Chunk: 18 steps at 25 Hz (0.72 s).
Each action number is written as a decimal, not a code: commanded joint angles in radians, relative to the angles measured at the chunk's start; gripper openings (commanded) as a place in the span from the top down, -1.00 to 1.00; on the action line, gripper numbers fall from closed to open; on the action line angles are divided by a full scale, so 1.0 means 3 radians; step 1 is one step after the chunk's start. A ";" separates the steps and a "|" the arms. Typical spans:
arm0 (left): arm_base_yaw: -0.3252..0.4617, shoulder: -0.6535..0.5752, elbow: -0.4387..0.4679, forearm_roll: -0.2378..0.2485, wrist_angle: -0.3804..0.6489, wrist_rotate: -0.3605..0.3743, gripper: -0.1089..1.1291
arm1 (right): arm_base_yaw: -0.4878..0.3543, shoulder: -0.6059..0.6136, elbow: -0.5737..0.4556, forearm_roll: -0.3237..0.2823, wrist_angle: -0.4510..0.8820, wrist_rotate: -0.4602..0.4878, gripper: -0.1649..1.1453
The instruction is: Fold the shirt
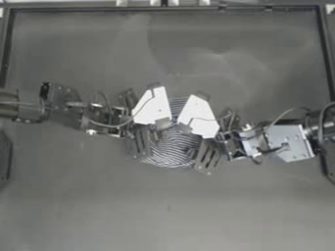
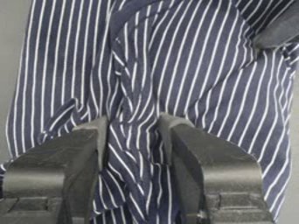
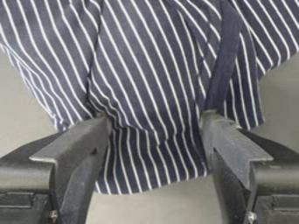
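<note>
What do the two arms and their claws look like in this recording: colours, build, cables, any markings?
Both arms are dark, jointed metal. The left claw and right claw each carry a white angular plate on top, and their fingers are thick, dark grey, wedge-shaped blocks. A thin pale cable loops along each arm. The right arm has a bright silvery wrist housing. No markings are readable.

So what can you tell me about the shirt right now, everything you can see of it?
The shirt is soft cloth with fine navy-and-white stripes and a solid navy band, bunched into a small wrinkled heap near the middle of the table. Both arms meet over it: the left end effector has a fold of fabric pinched between its jaws, and the right end effector straddles another part with its jaws spread wider. Most of it is hidden from above.
</note>
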 commanded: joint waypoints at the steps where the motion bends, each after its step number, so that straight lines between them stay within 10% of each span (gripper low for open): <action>1: -0.0133 -0.0087 -0.0015 -0.0041 0.0000 -0.0010 -0.45 | 0.0107 -0.0077 0.0010 0.0041 0.0005 0.0087 -0.66; 18: -0.0322 -0.0148 -0.0143 -0.0107 0.0051 -0.0020 -0.45 | 0.0373 -0.0399 0.0097 -0.0199 0.0005 0.0491 -0.66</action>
